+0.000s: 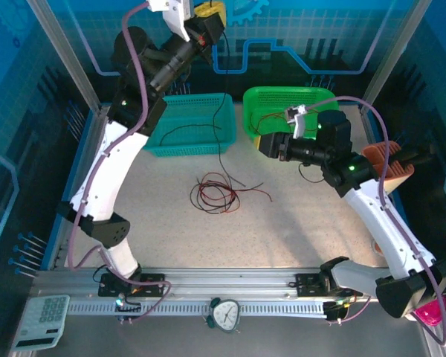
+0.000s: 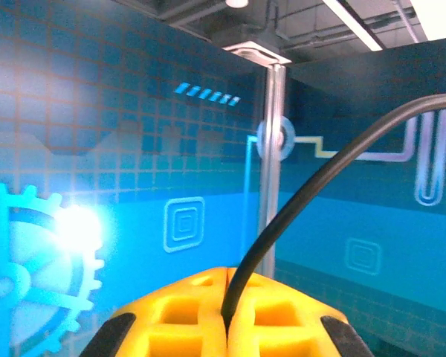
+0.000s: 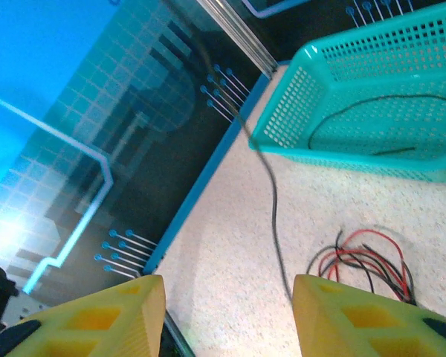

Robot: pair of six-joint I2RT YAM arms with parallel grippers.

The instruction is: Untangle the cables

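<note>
Left gripper (image 2: 227,323), raised high, is clamped on a black cable (image 2: 320,178) that hangs down past the teal basket (image 1: 189,126) toward the table. Right gripper (image 3: 229,305) has its fingers apart and holds nothing. The red and black cable tangle (image 1: 219,192) lies mid-table.

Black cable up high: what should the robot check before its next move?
1. Grip: left end effector shut on the black cable: ok.
2. Black cable free of the tangle: ok, it hangs clear beside the pile.
3. The right end effector open and holding nothing: ok.
4. Room in the teal basket: ok, mostly bare inside.
</note>
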